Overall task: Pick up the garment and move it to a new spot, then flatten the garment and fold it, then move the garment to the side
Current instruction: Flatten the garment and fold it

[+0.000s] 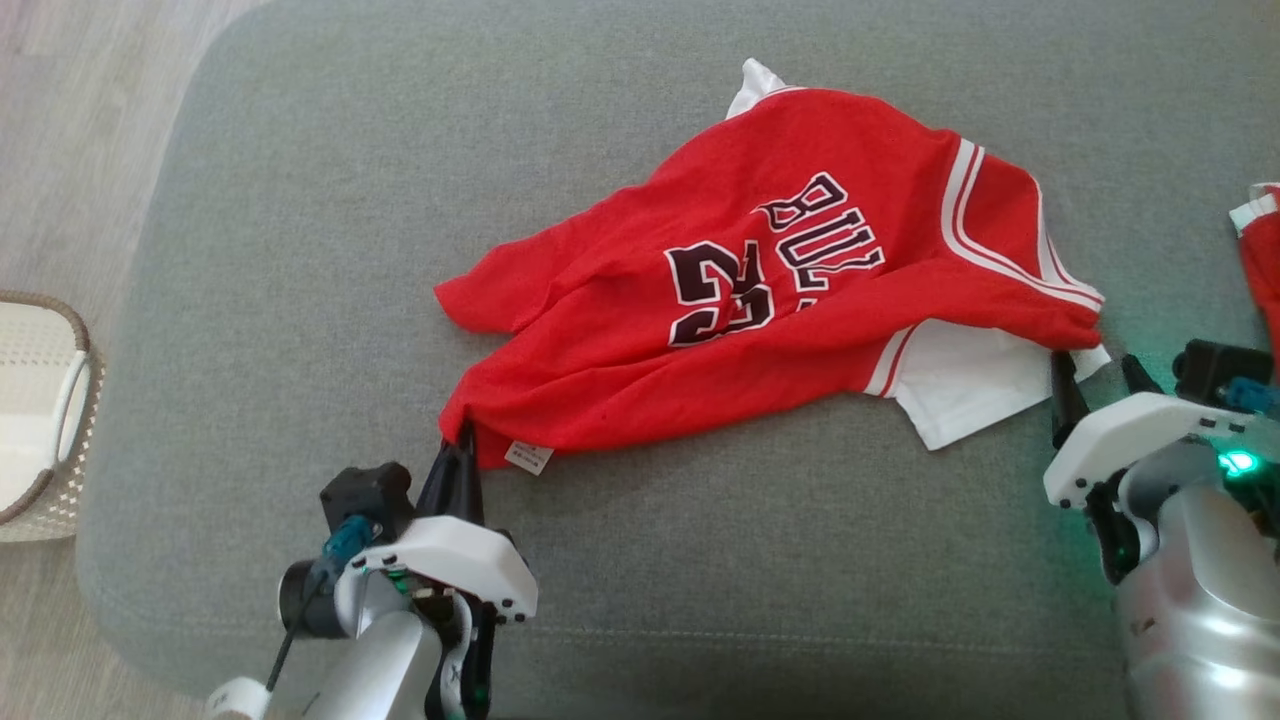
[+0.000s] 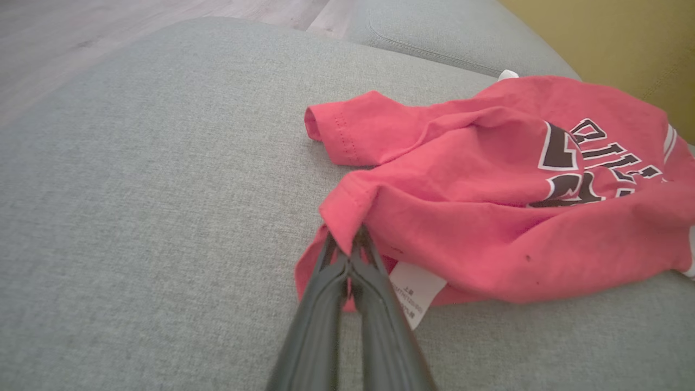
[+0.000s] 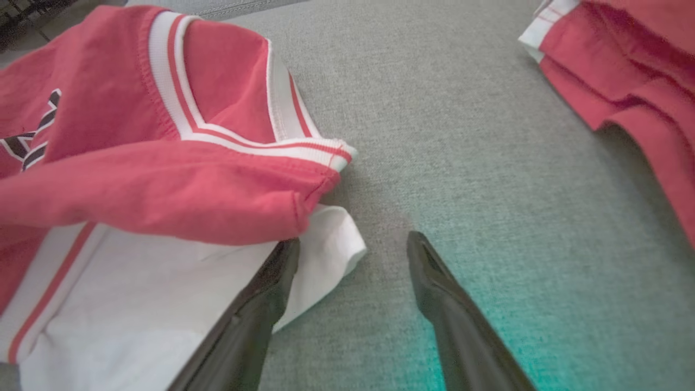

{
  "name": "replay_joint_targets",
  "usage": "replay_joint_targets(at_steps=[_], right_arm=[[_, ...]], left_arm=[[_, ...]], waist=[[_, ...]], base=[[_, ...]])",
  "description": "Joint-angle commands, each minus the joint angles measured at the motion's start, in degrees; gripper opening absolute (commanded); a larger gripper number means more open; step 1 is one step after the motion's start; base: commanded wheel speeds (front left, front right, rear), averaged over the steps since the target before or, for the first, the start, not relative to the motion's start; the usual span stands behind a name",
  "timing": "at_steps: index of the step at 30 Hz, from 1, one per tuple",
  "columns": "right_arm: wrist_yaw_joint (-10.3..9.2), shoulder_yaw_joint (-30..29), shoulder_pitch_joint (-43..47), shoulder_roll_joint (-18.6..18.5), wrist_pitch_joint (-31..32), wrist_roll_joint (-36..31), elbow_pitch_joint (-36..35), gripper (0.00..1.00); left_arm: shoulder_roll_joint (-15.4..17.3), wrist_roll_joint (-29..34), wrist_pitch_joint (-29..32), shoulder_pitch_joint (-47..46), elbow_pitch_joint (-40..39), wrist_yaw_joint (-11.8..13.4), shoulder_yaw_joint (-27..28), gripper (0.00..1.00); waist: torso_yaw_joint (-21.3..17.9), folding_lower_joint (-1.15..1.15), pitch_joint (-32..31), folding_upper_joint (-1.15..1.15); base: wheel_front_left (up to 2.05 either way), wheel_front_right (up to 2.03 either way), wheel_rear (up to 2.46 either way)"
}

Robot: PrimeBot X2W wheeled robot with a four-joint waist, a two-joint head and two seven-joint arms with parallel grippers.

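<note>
- The red basketball jersey with white trim and dark lettering (image 1: 780, 290) is lying crumpled near the middle of the grey fabric cushion (image 1: 300, 250). Its long axis is running across the robot, left to right.
- The hem end is pointing toward the robot's left. The striped shoulder end and the white sleeve (image 1: 970, 385) are pointing toward its right.
- The left pincer (image 1: 462, 445) is clamping the near hem corner, fingers together on the red cloth, just beside the white sewn-in label (image 1: 528, 457).
- The right pincer (image 1: 1098, 375) is standing with fingers apart, holding nothing. One finger is lying at the sleeve's edge, the other over bare cushion.
- Judgement: the right arm is sitting nearer the free end, so the coming grasp is turning on that sleeve corner.
- A second red garment (image 1: 1262, 250) is lying apart at the right edge of the head view.
</note>
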Motion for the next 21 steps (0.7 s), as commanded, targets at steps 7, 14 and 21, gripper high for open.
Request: replay_joint_targets(at_steps=[7,14,21], right_arm=[[-0.02,5.0,-2.7,-1.1,-2.2,0.9,1.6,0.44],[-0.02,7.0,-1.9,-1.3,-4.2,3.0,3.4,0.0],[-0.02,8.4,0.4,-2.2,-5.8,4.3,0.9,0.0]], left_arm=[[0.2,-0.8,-0.5,-2.6,-1.5,0.7,1.0,0.0],[0.2,-0.4,-0.5,-2.2,-0.9,0.4,1.6,0.0],[0.4,1.1,-0.5,-0.7,-1.7,-0.7,3.7,0.0]], waist=[[0.1,0.0,0.2,0.0],[-0.4,0.0,-1.5,0.0],[-1.8,0.0,-5.8,0.0]], base=[[0.0,0.0,0.0],[0.0,0.0,0.0],[0.0,0.0,0.0]])
